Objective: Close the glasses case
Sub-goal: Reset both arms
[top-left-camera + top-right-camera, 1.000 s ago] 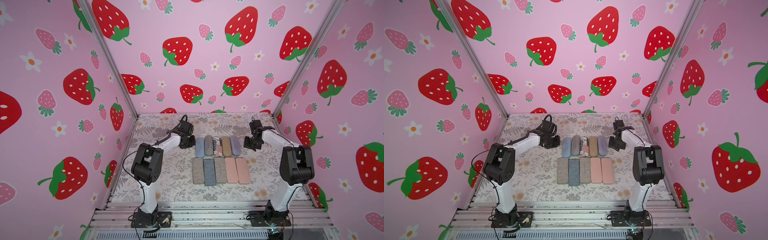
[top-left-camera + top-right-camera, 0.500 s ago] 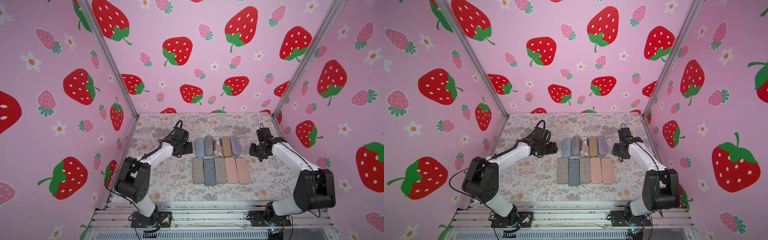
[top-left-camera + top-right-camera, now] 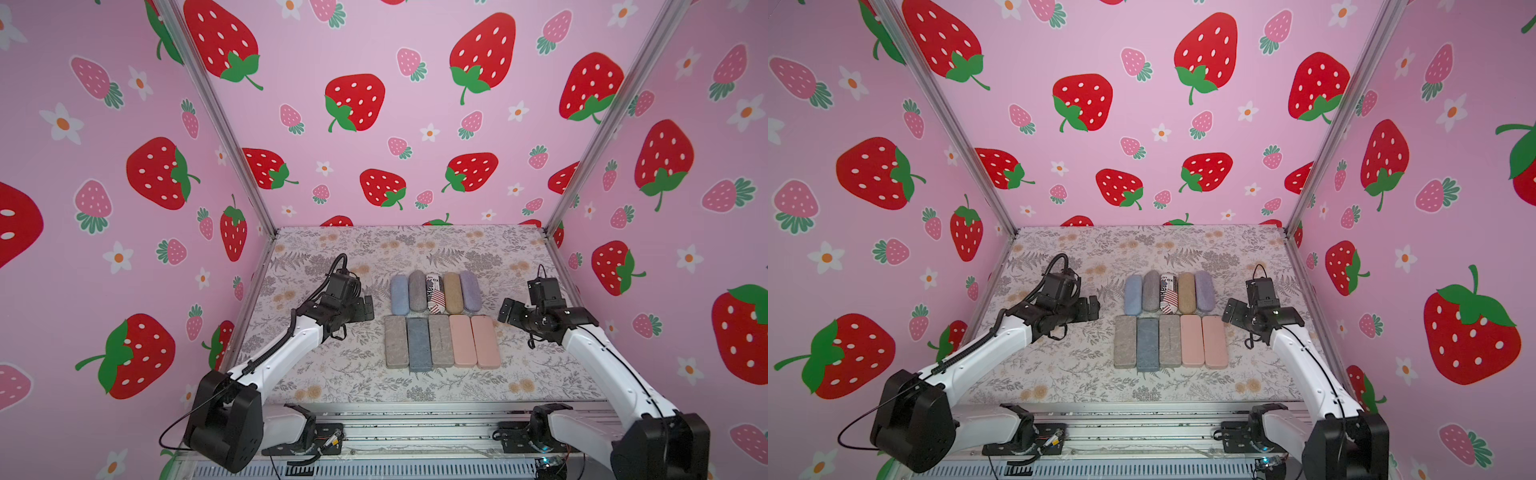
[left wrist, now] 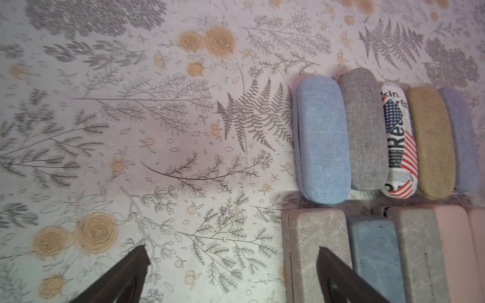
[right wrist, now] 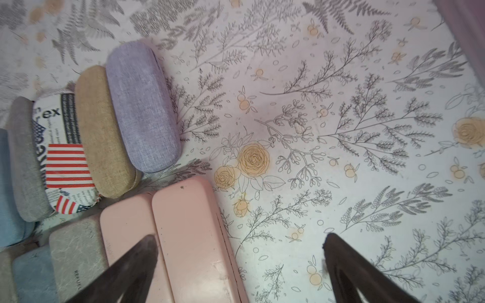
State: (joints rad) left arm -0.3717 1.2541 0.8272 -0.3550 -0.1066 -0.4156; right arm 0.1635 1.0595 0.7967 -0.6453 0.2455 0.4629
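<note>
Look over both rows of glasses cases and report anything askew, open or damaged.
Nothing serious: nothing looks open or damaged. The dark blue case in the near row sits slightly out of line, poking closer to the front edge than its neighbours. The flag-print case looks squeezed narrow between its neighbours.

The blue rounded case [image 4: 324, 139] wears coarse woven cloth — matt. The pink case [image 5: 189, 236] looks smooth, satin plastic; the grey flat case [image 4: 301, 230] shows a marbled, leathery grain.

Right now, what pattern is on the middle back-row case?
Middle case: newsprint lettering with a US flag print; clearest in the left wrist view.
</note>
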